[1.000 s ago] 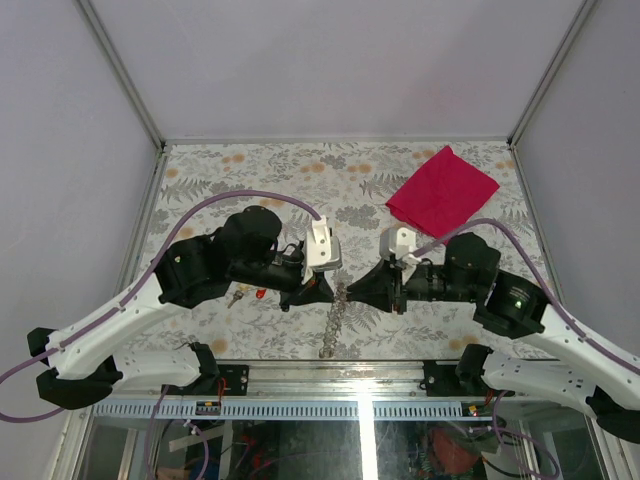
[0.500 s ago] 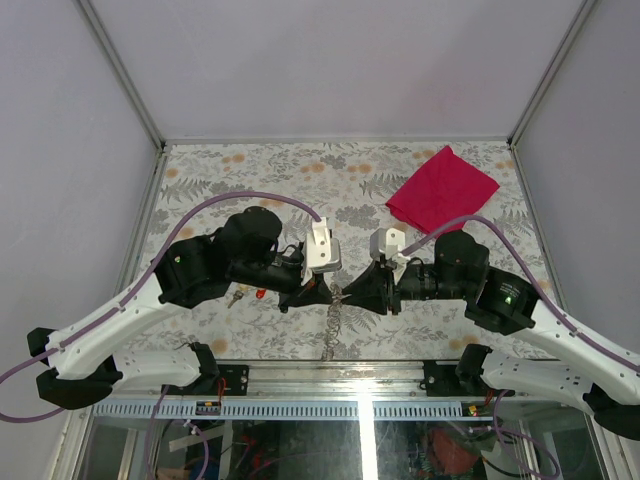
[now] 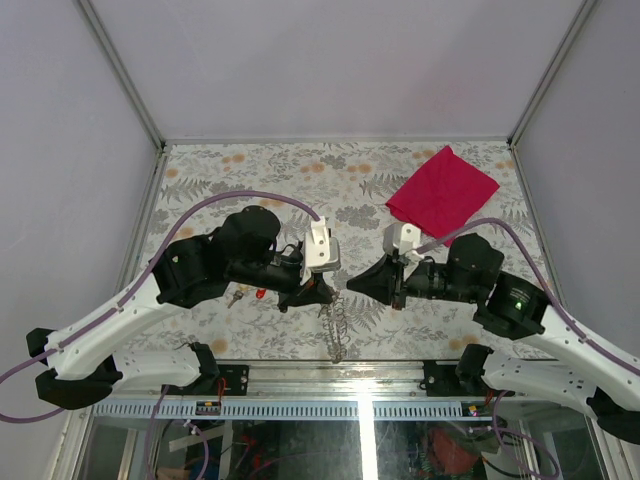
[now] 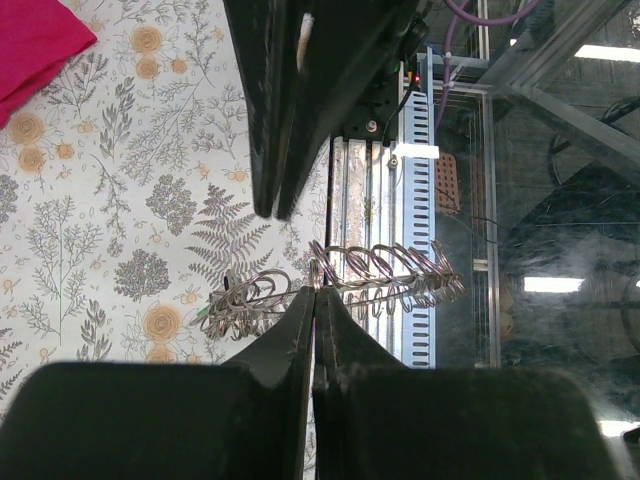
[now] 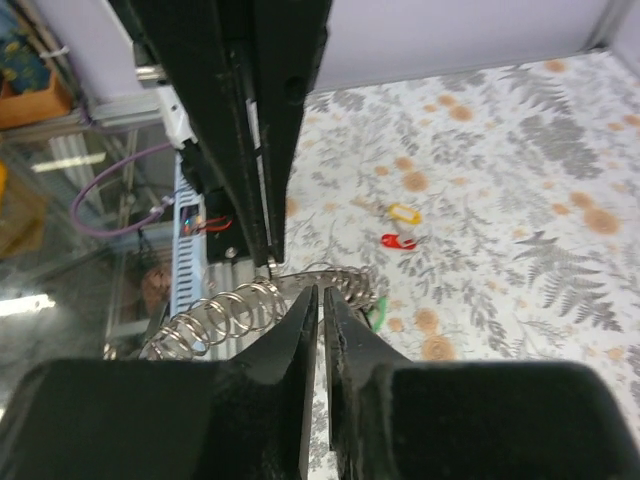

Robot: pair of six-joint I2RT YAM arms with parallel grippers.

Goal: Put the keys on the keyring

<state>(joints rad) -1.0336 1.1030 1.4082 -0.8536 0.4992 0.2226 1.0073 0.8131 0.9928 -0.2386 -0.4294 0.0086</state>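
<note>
Left gripper jaws pinch one end of the keyring, a chain of wire loops, likely steadying it for threading. Right gripper hovers just beside, jaws nearly closed, empty. Yellow key and red key lie unthreaded on the floral surface, apart.

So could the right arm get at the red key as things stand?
Probably not directly: the red key lies past the left gripper, which stands between it and the right gripper.

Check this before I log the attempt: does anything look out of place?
The chain of rings, pinched in the left gripper, sags tangled toward the near edge of the table, while the yellow key and red key lie apart, unthreaded.
</note>
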